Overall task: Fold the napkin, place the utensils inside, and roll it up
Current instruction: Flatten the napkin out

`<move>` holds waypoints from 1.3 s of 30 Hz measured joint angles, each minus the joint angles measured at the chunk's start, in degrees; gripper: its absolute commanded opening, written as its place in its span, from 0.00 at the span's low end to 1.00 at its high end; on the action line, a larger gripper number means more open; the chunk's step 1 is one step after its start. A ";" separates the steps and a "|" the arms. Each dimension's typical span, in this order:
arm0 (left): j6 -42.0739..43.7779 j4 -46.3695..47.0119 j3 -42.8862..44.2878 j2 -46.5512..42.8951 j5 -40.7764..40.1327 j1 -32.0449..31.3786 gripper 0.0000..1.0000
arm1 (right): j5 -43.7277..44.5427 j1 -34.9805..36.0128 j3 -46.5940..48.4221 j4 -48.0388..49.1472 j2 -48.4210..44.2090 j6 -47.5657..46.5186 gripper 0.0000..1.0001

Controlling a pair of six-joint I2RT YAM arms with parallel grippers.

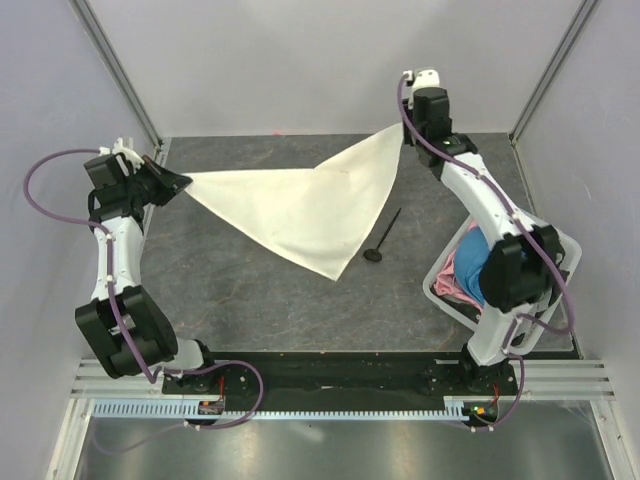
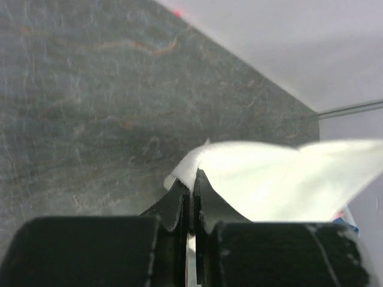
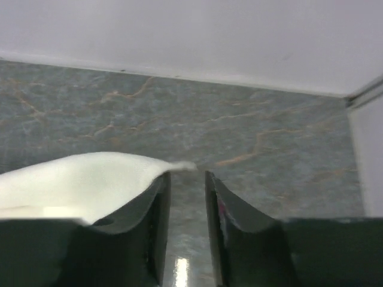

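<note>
The cream-white napkin (image 1: 300,205) is folded into a triangle across the dark mat, its point toward the near side. My left gripper (image 1: 180,182) is shut on the napkin's left corner; in the left wrist view the cloth (image 2: 269,179) is pinched between the closed tips (image 2: 191,179). My right gripper (image 1: 405,128) is at the napkin's far right corner. In the right wrist view its jaws (image 3: 187,176) stand apart, the cloth corner (image 3: 78,182) rests over the left finger and the mat shows through the gap. The black utensil (image 1: 385,237) lies on the mat just right of the napkin.
A white bin (image 1: 446,304) with a blue cloth (image 1: 476,262) and a pink cloth (image 1: 452,282) sits at the near right, partly under the right arm. Walls close the mat at the back and both sides.
</note>
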 measured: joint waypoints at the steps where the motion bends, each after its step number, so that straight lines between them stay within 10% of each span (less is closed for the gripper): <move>1: 0.00 -0.07 -1.22 0.46 0.04 -0.07 0.02 | -1.03 -0.04 2.03 -0.66 3.13 -0.15 0.70; 10: 0.59 -0.35 -7.50 1.27 0.22 -2.14 0.02 | -7.08 4.76 -11.32 -5.03 1.44 5.29 0.72; 22: 1.31 -0.42 -7.50 1.46 0.00 -2.89 0.02 | -16.13 30.82 -27.74 -5.81 -3.04 20.76 0.62; 39: 3.37 -2.78 -7.48 0.79 -3.23 -5.68 0.02 | -16.31 33.68 -27.87 -6.03 6.58 25.97 0.60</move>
